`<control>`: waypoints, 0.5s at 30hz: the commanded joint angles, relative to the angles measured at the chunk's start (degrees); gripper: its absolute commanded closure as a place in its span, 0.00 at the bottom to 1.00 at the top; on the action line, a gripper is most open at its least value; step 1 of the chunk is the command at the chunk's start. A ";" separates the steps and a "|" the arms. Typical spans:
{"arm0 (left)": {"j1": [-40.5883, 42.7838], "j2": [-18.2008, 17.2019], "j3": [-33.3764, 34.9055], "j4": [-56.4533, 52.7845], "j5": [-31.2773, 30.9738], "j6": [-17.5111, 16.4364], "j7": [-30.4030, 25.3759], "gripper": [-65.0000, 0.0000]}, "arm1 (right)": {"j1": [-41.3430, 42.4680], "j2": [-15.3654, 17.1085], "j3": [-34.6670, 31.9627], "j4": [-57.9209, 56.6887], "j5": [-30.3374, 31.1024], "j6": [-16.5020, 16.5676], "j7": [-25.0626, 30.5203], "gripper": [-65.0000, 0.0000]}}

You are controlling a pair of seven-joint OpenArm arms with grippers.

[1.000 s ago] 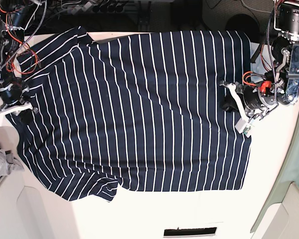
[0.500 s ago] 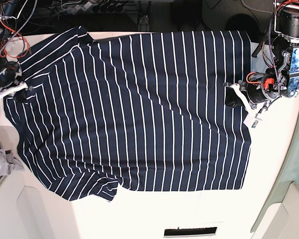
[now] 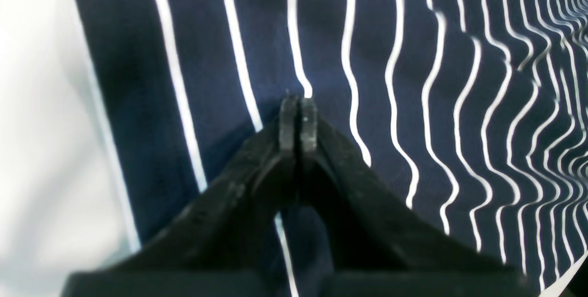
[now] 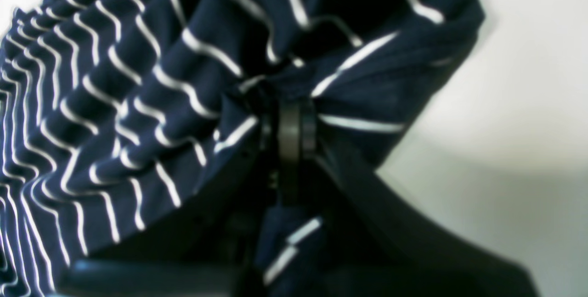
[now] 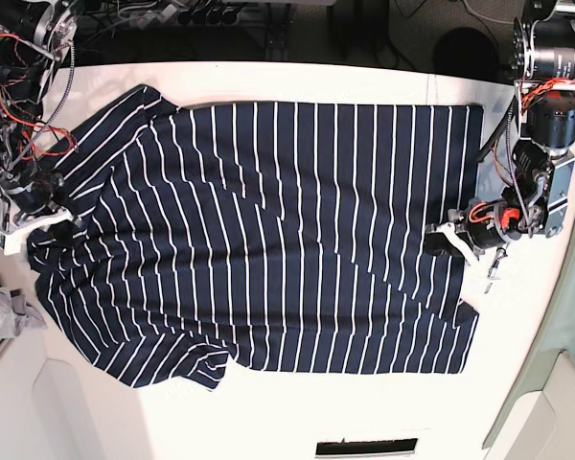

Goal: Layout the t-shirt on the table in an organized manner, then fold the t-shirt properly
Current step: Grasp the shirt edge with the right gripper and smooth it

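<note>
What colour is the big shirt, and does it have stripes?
The t-shirt is dark navy with thin white stripes, clearest in the base view.

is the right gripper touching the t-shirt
Touching. The right wrist view shows the right gripper shut on a bunched fold of the t-shirt, with striped cloth gathering into its closed tips.

The white table (image 5: pixel 364 412) carries the striped t-shirt (image 5: pixel 268 240) and, seemingly, a grey cloth (image 5: pixel 0 321).

The t-shirt (image 5: pixel 268 240) is soft matt cloth, navy with thin white stripes, rippling beside the fingers (image 3: pixel 287 122), which are matt black plastic with slightly rough edges. The table (image 5: pixel 383 402) is smooth, white, faintly glossy.
</note>
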 commanded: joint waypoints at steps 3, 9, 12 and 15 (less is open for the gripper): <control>-4.35 -0.48 0.13 -3.08 4.83 2.62 2.36 1.00 | 4.17 0.66 -2.23 -0.31 0.07 0.24 0.70 1.00; -8.15 -0.63 0.13 -3.61 4.35 1.42 6.40 1.00 | 6.78 0.72 -4.42 0.59 0.13 0.48 0.42 1.00; -7.30 -1.70 0.13 0.28 -4.26 -2.93 10.82 0.97 | 4.90 0.72 -3.82 4.74 0.35 0.44 -1.57 1.00; -3.21 -4.35 0.13 7.93 -12.35 -4.72 14.58 0.89 | -0.63 0.70 -2.08 13.38 3.65 0.46 -6.71 1.00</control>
